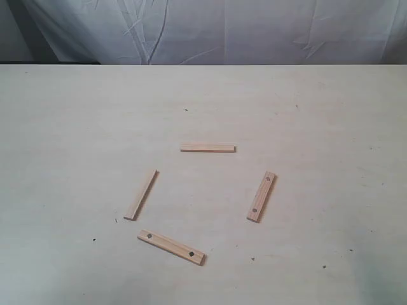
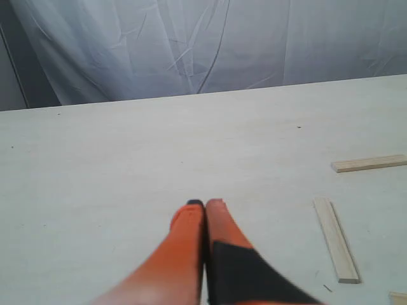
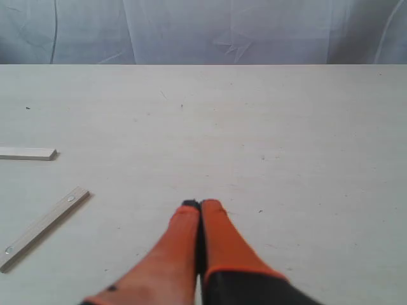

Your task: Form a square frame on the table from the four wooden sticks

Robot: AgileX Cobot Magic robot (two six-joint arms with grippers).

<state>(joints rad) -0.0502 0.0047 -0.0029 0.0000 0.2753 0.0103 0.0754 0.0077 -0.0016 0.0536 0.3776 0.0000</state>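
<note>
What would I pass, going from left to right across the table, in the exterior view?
Plain slanted stick → holed stick nearest the camera → plain stick at the far side → holed slanted stick.

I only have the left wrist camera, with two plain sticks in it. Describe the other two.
Observer: One holed stick lies on the right of the group in the exterior view, touching no other.
Operator: Give me the other one.
Observer: The second holed stick lies slanted along the near side, also apart from the rest.
Operator: Report the right gripper.
Observer: The right gripper is shut and holds nothing.
</note>
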